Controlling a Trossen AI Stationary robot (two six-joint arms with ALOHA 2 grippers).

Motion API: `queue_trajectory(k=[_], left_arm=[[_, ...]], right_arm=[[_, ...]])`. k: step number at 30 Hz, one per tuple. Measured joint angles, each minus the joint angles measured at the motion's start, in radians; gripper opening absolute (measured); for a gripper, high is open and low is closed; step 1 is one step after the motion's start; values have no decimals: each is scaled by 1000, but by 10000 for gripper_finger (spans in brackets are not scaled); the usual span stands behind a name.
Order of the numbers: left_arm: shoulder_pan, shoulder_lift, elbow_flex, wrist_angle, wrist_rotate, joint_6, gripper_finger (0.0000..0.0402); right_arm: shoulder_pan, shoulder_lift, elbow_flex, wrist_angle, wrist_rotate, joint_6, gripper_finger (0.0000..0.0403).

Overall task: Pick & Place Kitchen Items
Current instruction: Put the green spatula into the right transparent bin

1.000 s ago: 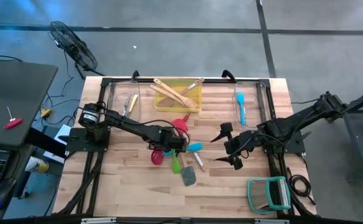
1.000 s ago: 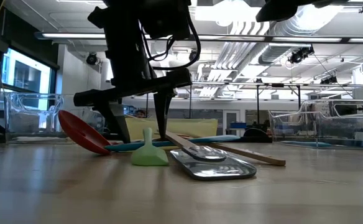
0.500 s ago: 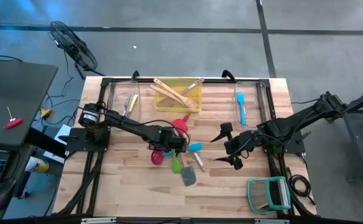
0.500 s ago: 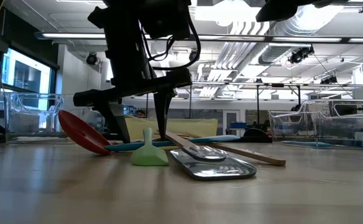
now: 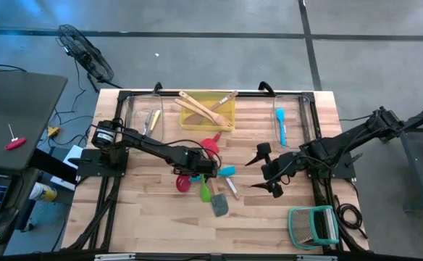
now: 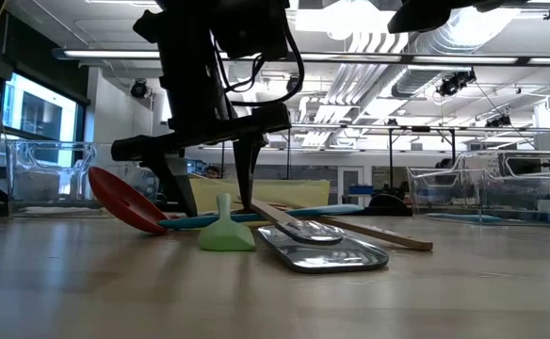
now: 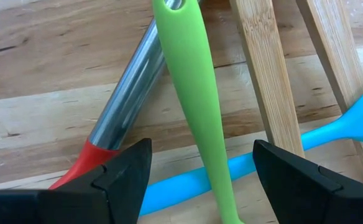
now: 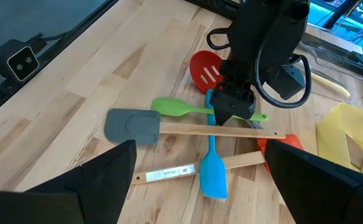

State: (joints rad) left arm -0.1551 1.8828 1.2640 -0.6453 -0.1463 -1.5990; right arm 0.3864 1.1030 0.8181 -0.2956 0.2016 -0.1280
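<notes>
The left end effector [image 5: 197, 168] is down low over the heap of utensils in the middle of the desk [image 5: 153, 217], its fingers [image 7: 116, 171] spread wide and gripping nothing, straddling the green spatula handle [image 7: 194, 99]. In the left wrist view that green handle runs right up the gap between the fingers, lying over a blue spatula handle [image 7: 181, 186], with a steel-shafted red utensil [image 7: 122, 99] just beside it and wooden handles [image 7: 265, 68] on the other side. The right wrist view shows the green spatula [image 8: 175, 107], the grey spatula [image 8: 132, 123] on its long wooden handle, the blue spatula [image 8: 214, 174] and the red slotted spatula [image 8: 206, 70] all crossed or touching. That is the danger, I'd say: everything is stacked, so a closing pinch could catch the blue handle underneath or nudge the steel shaft, and lifting the green one could drag its neighbours across the desk. A smooth tapered handle might also slip or swing in the grip. The right end effector [image 5: 268, 171] waits apart on the right side, fingers open and empty. The yellow tray [image 5: 229, 109] at the back already has wooden utensils [image 5: 200, 109] in it, and another blue utensil [image 5: 280, 125] lies in the clear bin [image 5: 307, 109] on the right.
</notes>
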Motion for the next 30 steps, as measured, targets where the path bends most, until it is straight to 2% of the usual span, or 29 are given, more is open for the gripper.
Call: queue_trajectory(k=[9, 23, 30], left_arm=[[0, 0, 0, 0, 0, 0, 264], [0, 1, 0, 4, -26, 4, 104], [0, 1, 0, 10, -26, 4, 65]], right_arm=[[0, 0, 0, 0, 0, 0, 348], [0, 0, 0, 0, 0, 0, 348], [0, 0, 0, 0, 0, 0, 348]])
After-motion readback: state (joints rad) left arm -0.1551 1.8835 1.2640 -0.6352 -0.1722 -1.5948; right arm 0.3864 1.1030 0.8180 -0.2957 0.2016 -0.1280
